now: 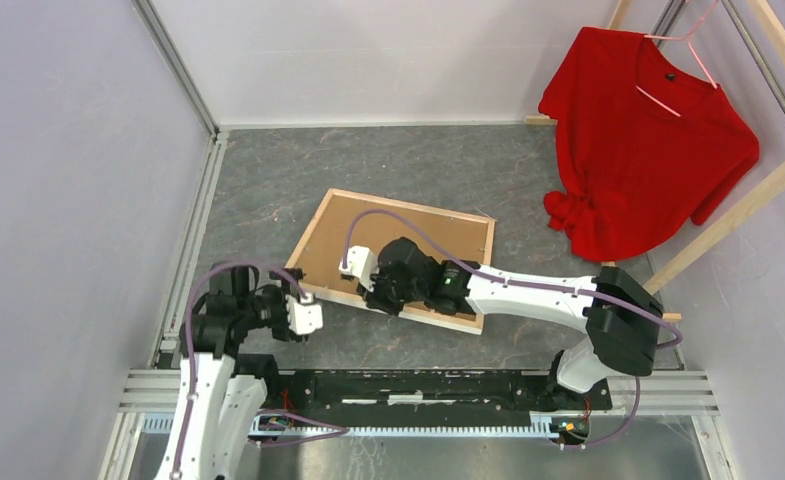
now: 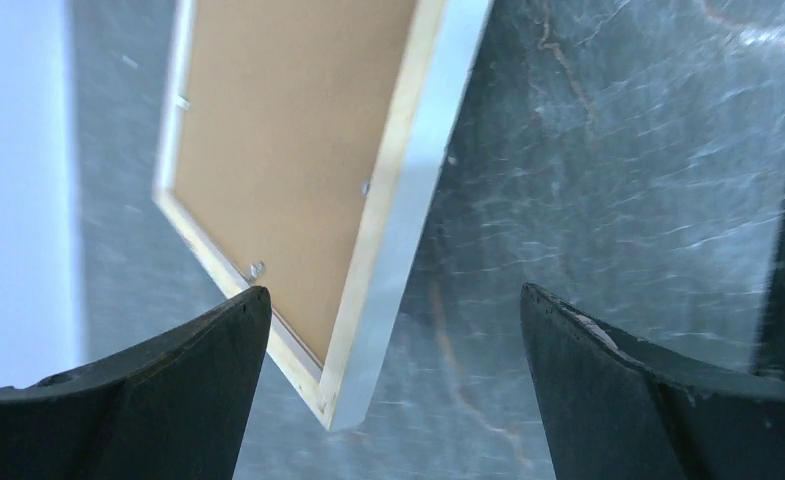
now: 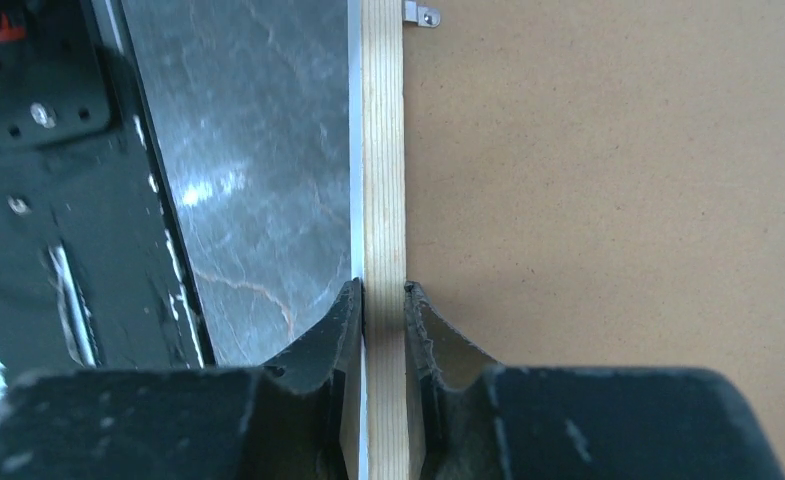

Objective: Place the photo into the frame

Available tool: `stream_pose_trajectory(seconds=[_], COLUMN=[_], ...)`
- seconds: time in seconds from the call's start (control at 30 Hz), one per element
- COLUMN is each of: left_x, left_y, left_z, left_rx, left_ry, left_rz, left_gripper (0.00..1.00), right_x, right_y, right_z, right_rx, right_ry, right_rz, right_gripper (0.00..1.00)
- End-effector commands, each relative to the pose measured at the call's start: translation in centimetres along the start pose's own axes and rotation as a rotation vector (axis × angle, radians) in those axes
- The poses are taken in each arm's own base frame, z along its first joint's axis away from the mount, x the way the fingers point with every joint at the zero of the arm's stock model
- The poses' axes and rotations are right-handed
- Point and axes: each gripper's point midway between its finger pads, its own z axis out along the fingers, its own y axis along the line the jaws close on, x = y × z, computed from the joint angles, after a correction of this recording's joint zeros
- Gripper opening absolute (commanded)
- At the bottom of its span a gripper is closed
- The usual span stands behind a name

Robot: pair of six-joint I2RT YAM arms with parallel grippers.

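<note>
Two arms are working over the frame (image 1: 310,230), which is face down with its near side held up off the grey worktop (image 1: 268,170), its bare wood reverse turned up and a brown hardboard backing (image 3: 618,200) sitting inside the rails. The right fingers (image 3: 338,330) are pinching the near rail, one on its outer edge and the other on its inner edge against the backing. The left fingers (image 2: 198,350) are spread wide, holding nothing, and hovering just off the frame's near left corner. The photo is showing in none of our views, and we are not able to say whether it is lying under the backing. We are reading the pinch as a hold to steady or shift the frame. We are judging that it needs to sit square across the thin rail, so the wood is not twisting out of the grip. Any further lift should be low and level, since the backing could slide out. A small metal clip (image 3: 423,13) is showing further along the rail, and we are expecting the free left fingers to be the ones to work such clips or support the corner.
</note>
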Motion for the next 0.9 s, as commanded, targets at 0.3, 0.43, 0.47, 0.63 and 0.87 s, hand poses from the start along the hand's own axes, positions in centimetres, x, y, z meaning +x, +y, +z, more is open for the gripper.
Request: stream_pose_trajectory(seconds=[0.3, 0.43, 0.47, 0.63, 0.87], left_x=[-0.6, 0.1, 0.2, 0.1, -1.2], left_y=[3.8, 5.3, 5.7, 7.5, 10.0], left_z=[1.1, 1.7, 1.9, 2.7, 3.6], left_rx=[-0.199, -0.214, -0.218, -0.255, -0.263], left_ry=[-0.022, 0.008, 0.01, 0.028, 0.056], left_rz=[0.619, 0.662, 0.68, 0.747, 0.769], left_gripper=[0.94, 0.89, 0.85, 0.75, 0.36], right_x=[-9.1, -9.5, -9.7, -10.7, -10.8], right_y=[-1.1, -1.4, -1.3, -1.9, -3.4], right_z=[-1.8, -2.0, -2.1, -2.6, -3.8], right_rx=[-0.096, -0.11, -0.118, -0.122, -0.087], right_ry=[-0.198, -0.202, -0.208, -0.229, -0.219], right_rz=[0.101, 0.124, 0.137, 0.154, 0.172], right_gripper=[0.0, 0.0, 0.0, 0.0, 0.14])
